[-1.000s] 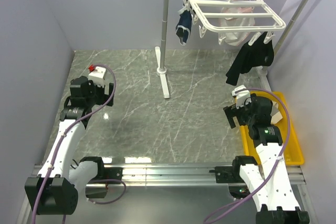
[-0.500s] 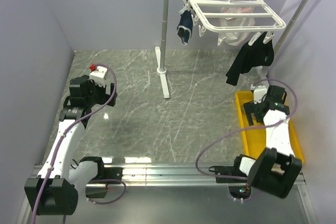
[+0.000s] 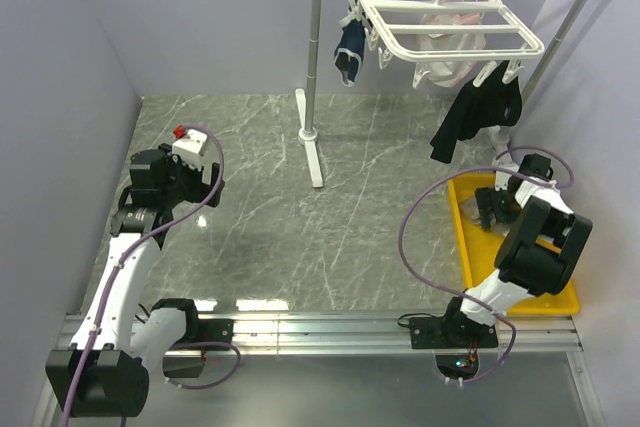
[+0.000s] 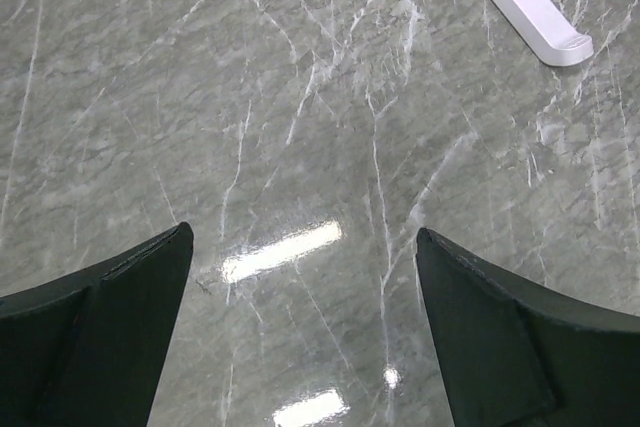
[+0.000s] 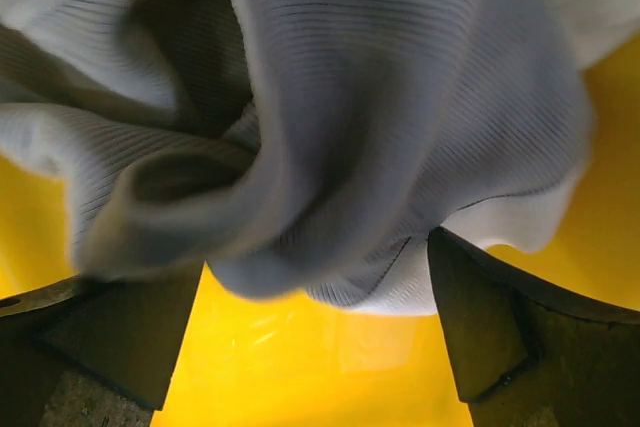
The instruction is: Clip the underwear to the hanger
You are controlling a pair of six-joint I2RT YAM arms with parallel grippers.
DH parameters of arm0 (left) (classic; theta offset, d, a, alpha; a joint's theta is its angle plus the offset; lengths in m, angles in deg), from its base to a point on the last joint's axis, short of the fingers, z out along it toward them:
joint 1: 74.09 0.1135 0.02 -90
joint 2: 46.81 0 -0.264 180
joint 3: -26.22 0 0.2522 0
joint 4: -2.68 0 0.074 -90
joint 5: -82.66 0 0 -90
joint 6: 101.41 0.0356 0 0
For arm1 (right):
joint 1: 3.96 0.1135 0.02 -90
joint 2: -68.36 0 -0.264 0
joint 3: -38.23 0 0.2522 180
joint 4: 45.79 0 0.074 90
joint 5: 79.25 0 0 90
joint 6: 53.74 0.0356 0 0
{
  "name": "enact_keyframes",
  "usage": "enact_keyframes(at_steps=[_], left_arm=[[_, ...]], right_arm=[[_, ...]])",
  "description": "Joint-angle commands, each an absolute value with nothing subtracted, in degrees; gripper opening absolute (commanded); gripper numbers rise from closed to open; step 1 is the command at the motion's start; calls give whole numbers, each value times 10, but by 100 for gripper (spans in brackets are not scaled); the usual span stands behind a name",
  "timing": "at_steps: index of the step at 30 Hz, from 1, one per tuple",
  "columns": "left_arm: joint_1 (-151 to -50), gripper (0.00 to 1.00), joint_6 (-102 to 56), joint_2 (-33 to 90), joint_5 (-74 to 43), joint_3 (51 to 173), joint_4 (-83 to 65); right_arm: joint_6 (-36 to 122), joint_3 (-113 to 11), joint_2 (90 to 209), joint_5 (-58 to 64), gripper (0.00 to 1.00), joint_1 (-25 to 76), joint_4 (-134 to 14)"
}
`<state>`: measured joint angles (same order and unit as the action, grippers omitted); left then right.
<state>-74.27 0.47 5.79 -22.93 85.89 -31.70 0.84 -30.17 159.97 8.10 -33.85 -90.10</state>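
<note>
Lying crumpled in the yellow tray [image 5: 330, 372], the underwear [image 5: 330, 117] sits just ahead of the right gripper [image 5: 312, 277], whose jaws stand wide apart.

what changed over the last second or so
The right arm swung out to the right, off the table's marble top, and brought the right tool down into the yellow tray, over the crumpled underwear. Its jaws stand open on either side of the fabric, with nothing gripped yet. The left tool, also open, and the hanger stayed as they were.
</note>
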Motion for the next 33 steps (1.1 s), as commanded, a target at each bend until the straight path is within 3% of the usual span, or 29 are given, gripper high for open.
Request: enact_keyframes(at_steps=[1,4,5,7,9,10,11,17,25,29,33], left_arm=[[-742,99,20,37,-233,860,-313],[-742,99,23,41,-232,864,-320],[-742,99,24,43,-231,866,-321],[-742,99,25,44,-229,866,-321],[-742,99,27,48,-230,870,-325],[-742,99,27,49,-232,872,-326],[-742,99,27,53,-233,874,-329],[-742,99,17,74,-261,893,-340],[-742,99,-3,108,-284,924,-360],[-742,99,-28,118,-317,939,-373],[-726,99,-53,134,-358,975,-395]], right_arm=[[16,-321,1621,52,97,-349,-880],[8,-315,1637,36,86,-359,-886],[1,-313,1638,29,71,-366,-895],[-5,-306,1628,21,54,-373,-904],[-23,-298,1610,2,28,-387,-928],[-28,-289,1583,-1,10,-390,-937],[-41,-284,1567,-8,0,-396,-945],[-141,-262,1370,-58,0,-433,-1048],[-254,-324,1237,-159,0,-421,-1213],[-269,-356,1208,-197,0,-357,-1283],[-190,-367,1180,-186,0,-183,-1243]])
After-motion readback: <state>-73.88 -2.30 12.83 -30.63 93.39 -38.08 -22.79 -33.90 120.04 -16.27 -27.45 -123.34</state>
